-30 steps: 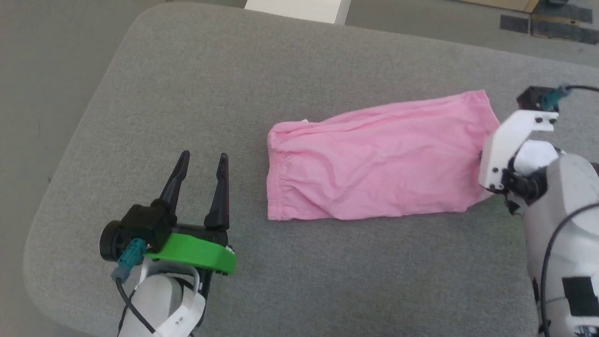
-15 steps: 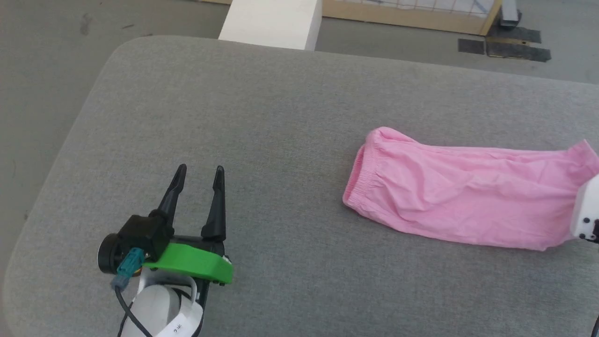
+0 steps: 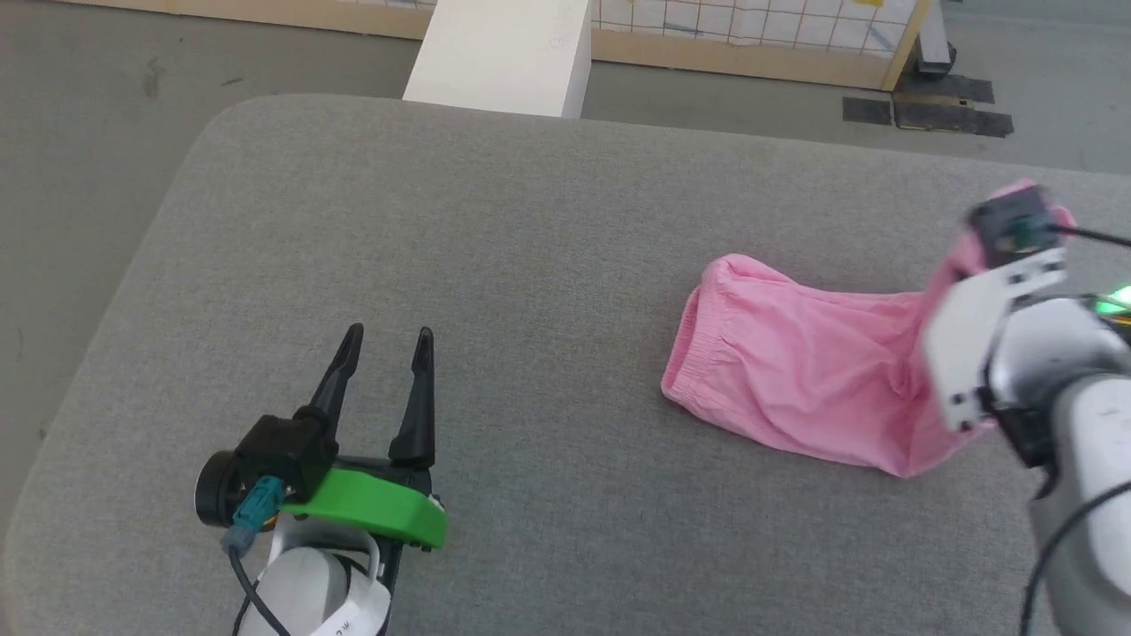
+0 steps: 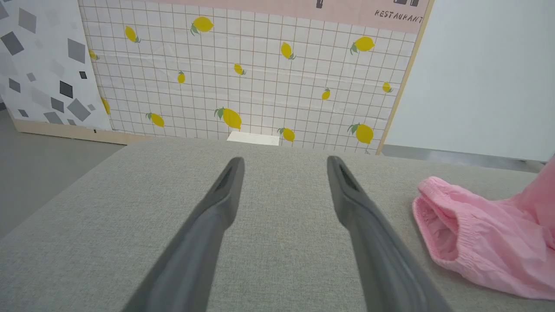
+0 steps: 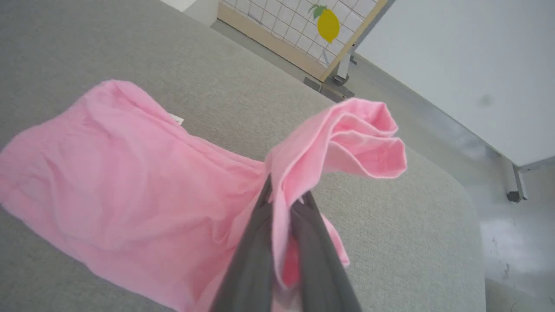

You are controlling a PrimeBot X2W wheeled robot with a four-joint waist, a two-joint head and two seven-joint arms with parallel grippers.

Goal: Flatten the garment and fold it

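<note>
The garment (image 3: 795,380) is a pink wrinkly cloth lying on the grey padded table (image 3: 495,238), its gathered waistband end toward the left. In the right wrist view my right gripper (image 5: 284,199) is shut on the garment (image 5: 130,182) at its right edge, and that end is lifted off the table and curls over the fingers. A small white tag (image 5: 175,118) shows at the far edge. My left gripper (image 3: 386,337) stands open at the lower left, well apart from the cloth; in the left wrist view the waistband opening (image 4: 438,216) lies to the right of its fingers (image 4: 217,203).
A white block (image 3: 499,57) stands just beyond the table's far edge. Behind it runs a tiled panel with lemons (image 4: 243,73) on a wooden frame. Dark tape patches (image 3: 928,110) mark the floor at the far right. The table's rounded left corner (image 3: 212,124) drops to grey floor.
The head camera has tilted and shifted, so the whole picture moved. My right gripper has raised the garment's right end, which bunches the cloth shorter. The left gripper stays open in place.
</note>
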